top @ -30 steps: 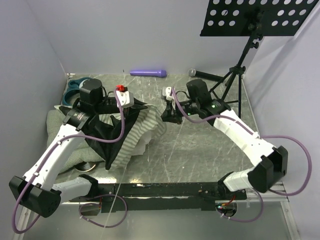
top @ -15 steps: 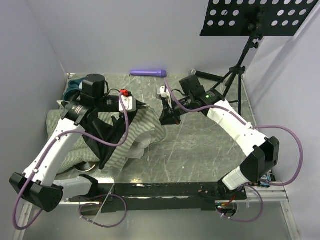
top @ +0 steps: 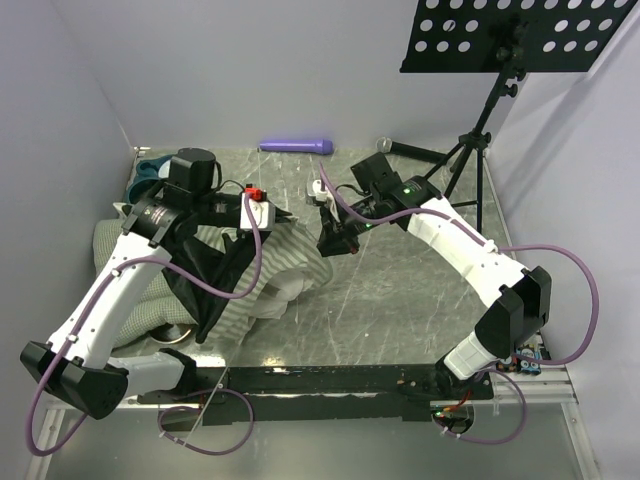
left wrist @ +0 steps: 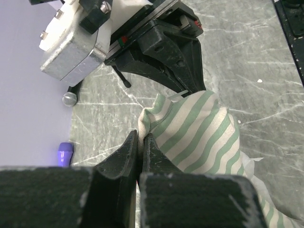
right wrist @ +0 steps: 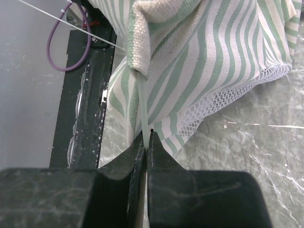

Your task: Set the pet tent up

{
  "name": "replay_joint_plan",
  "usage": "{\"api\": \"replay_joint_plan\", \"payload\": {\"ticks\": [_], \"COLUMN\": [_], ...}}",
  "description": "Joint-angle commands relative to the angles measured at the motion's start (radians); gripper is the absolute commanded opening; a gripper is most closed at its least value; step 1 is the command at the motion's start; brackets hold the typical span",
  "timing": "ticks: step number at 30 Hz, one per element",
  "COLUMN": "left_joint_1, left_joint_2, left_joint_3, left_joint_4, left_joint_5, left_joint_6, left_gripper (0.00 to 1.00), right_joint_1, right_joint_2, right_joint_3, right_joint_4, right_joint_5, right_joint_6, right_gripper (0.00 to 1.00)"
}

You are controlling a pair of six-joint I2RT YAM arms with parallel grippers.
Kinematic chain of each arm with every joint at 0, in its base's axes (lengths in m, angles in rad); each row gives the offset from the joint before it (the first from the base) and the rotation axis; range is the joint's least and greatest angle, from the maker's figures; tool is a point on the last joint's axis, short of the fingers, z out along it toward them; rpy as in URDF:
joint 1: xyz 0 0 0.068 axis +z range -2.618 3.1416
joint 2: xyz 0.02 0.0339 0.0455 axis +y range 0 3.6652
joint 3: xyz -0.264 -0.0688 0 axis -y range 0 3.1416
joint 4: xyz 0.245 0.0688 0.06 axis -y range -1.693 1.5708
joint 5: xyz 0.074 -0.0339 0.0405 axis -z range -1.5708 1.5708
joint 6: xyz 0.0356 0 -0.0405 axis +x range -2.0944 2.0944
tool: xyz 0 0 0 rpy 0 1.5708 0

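The pet tent (top: 283, 255) lies in a limp heap on the left half of the table (top: 400, 300). It sits partly over a quilted cushion (top: 110, 248), with its black lining spilling out under the left arm (top: 110, 290). Over the last second the heap has barely changed shape, and the striped edge still reaches about as far right. The right arm (top: 470, 255) has tucked its elbow in and carried its gripper slightly back. I take that as working the pole along its sleeve; nothing is raised yet.

The left arm reaches forward and bends its wrist rightward over the cloth. The right arm arcs in from the right, its wrist tipped down at the tent's right edge.

The left gripper (left wrist: 140, 137) is pinched tight on a fold of striped fabric. The right gripper (right wrist: 146, 135) is clamped on the thin white pole (right wrist: 142, 107), just below where it leaves the sleeve.
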Motion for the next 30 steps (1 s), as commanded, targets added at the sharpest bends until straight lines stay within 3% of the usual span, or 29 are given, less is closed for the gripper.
{"api": "replay_joint_plan", "payload": {"ticks": [1, 16, 19, 23, 27, 30], "left_joint_1": [0.008, 0.045, 0.047, 0.047, 0.045, 0.045], "left_joint_2": [-0.016, 0.041, 0.058, 0.073, 0.021, -0.072], "left_joint_3": [0.034, 0.123, 0.129, 0.169, 0.131, 0.011], "left_joint_4": [0.079, 0.09, 0.196, 0.148, 0.041, 0.12], "left_joint_5": [-0.049, -0.078, -0.158, -0.137, 0.007, 0.049], "left_joint_6": [0.037, -0.06, -0.187, -0.209, -0.03, -0.023], "left_gripper": [0.01, 0.01, 0.01, 0.01, 0.01, 0.01], "right_joint_1": [0.024, 0.035, 0.047, 0.044, 0.029, 0.006], "right_joint_2": [0.036, 0.056, 0.065, 0.073, 0.087, 0.111], "right_joint_3": [-0.053, -0.078, -0.087, -0.11, -0.101, -0.079], "right_joint_4": [-0.128, -0.149, -0.157, -0.14, -0.111, -0.12], "right_joint_5": [0.098, 0.153, 0.17, 0.178, 0.191, 0.201], "right_joint_6": [-0.011, -0.051, -0.048, -0.025, 0.004, 0.004], "right_gripper": [0.0, 0.0, 0.0, 0.0, 0.0, 0.0]}}
